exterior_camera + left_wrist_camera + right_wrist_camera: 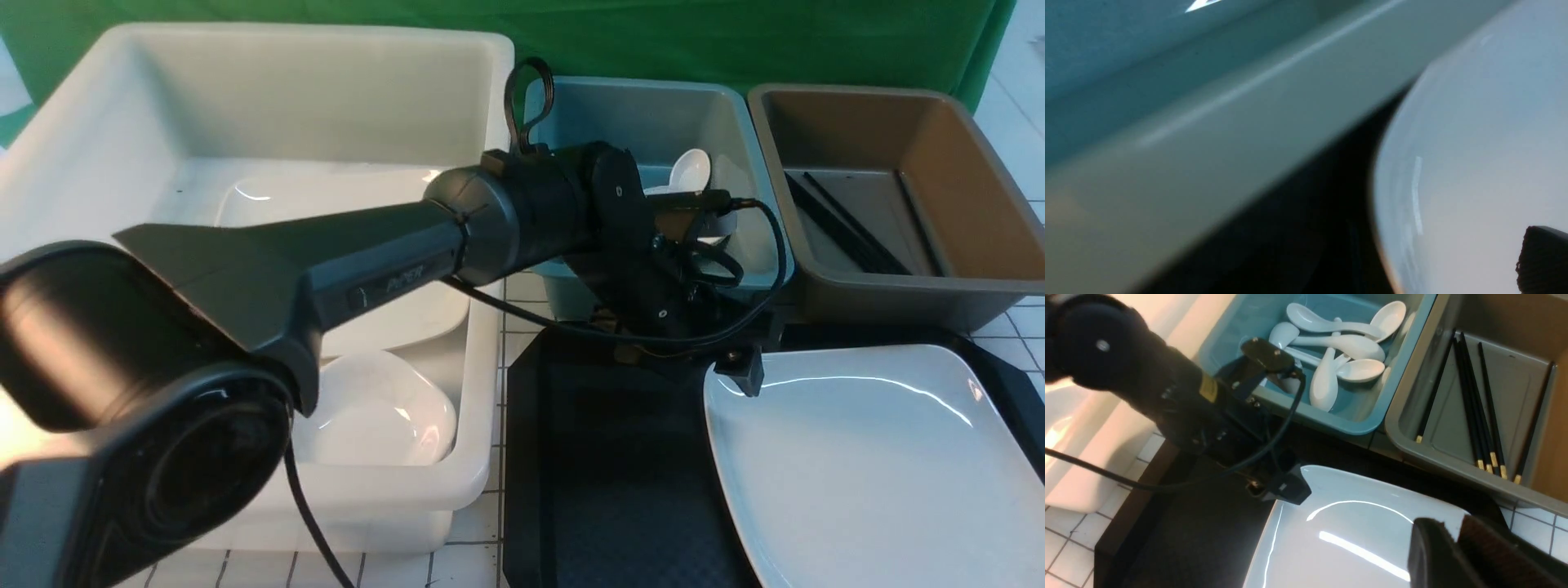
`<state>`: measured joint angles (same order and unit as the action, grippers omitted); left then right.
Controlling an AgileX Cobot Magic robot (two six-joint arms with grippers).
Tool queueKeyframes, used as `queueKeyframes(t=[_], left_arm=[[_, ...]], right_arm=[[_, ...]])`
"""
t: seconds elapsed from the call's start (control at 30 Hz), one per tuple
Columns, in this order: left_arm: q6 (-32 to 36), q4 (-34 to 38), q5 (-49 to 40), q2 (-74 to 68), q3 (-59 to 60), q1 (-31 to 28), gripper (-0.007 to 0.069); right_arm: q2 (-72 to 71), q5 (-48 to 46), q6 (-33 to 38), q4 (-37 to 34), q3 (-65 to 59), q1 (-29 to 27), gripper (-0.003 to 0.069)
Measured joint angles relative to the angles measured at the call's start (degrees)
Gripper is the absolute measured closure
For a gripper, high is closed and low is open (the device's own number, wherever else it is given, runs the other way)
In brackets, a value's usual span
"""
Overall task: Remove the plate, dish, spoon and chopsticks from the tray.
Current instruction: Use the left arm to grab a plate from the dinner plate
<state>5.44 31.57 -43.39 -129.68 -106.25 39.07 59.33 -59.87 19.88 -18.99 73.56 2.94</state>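
Note:
The large white square plate (865, 465) lies on the right half of the black tray (604, 457). My left arm reaches across to the tray's far edge, just in front of the teal bin (735, 106). The left gripper (690, 359) stands open there, one fingertip (739, 374) over the plate's far left corner, holding nothing. In the right wrist view my right gripper (1453, 533) hovers over the plate's (1355, 539) corner, fingers almost together and empty. Several white spoons (1331, 375) lie in the teal bin. Black chopsticks (1478, 416) lie in the brown bin (963, 163).
A big white bin (122, 147) at the left holds another white plate (343, 204) and a small white dish (384, 416). The left arm's body (245, 278) blocks much of it. White tiled table (514, 327) shows between bin and tray.

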Motion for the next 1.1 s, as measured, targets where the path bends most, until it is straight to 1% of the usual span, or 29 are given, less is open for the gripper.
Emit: queueKeyframes(t=[0.3,0.43,0.57,0.6,0.63,0.77,0.83,0.87,1.0,1.1], left_arm=[[1.3,1.3,3.9,-3.3,-0.8,0.0,0.0177],[4.5,4.6,4.1,-3.9,-0.8,0.0,0.0181],[5.7,4.9,4.4,-4.2,-1.0,0.5,0.0206],[5.9,4.9,4.8,-4.4,-1.2,1.0,0.0235],[6.0,4.6,4.9,-4.4,-1.2,1.2,0.0244],[6.2,0.3,5.3,-4.4,-1.2,1.9,0.0423],[5.9,0.2,5.4,-4.4,-1.2,1.9,0.051],[5.5,0.8,5.3,-4.4,-1.2,1.8,0.0534],[4.6,1.1,4.1,-4.3,-1.2,1.7,0.0539],[4.6,-0.7,2.5,-2.9,-1.2,1.8,0.054]], right_arm=[[0.0,0.1,0.4,0.0,0.0,0.0,0.0516],[0.0,0.1,1.2,0.0,0.0,0.0,0.0516],[0.0,0.1,1.4,0.0,0.0,0.0,0.0516],[0.0,0.1,1.4,0.0,0.0,0.0,0.0515],[0.0,0.1,1.4,0.0,0.0,0.0,0.0514],[0.0,0.1,1.4,0.0,0.0,0.0,0.0508],[0.0,0.1,1.4,0.0,0.0,0.0,0.0506],[0.0,0.1,1.4,0.0,0.0,0.0,0.0505],[0.0,0.1,1.4,0.0,0.0,0.0,0.0505],[0.0,0.2,1.4,0.0,0.0,0.0,0.0505]])
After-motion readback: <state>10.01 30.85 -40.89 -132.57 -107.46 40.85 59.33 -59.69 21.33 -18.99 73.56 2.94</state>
